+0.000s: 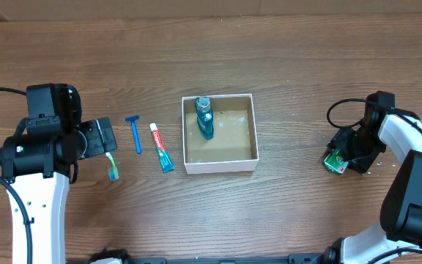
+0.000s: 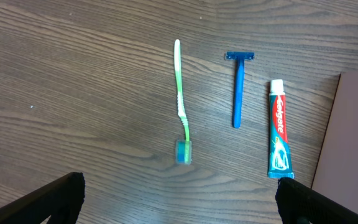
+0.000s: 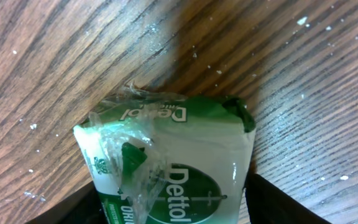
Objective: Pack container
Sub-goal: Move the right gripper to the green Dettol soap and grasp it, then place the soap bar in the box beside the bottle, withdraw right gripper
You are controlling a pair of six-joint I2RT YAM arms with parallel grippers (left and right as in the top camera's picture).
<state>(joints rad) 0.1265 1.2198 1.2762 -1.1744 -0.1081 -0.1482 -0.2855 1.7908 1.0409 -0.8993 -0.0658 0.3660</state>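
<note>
While hanging over brown wood-grain tabletop (image 1: 284, 44): left gripper (image 2: 179, 193) spread above toothbrush (image 2: 179, 93); right gripper (image 3: 169, 208) pinching Dettol packet (image 3: 166, 149) amid white specks (image 3: 300, 22).

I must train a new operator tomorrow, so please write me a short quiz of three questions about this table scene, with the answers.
1. True or false: the container is empty.
2. How many loose items lie on the table between the container and the left arm?
3. What sits between the fingers of the right gripper? A. a comb; B. a soap; C. a sponge.

Key:
1. False: a blue bottle is in it.
2. Three: toothbrush, razor, toothpaste.
3. B.
</note>
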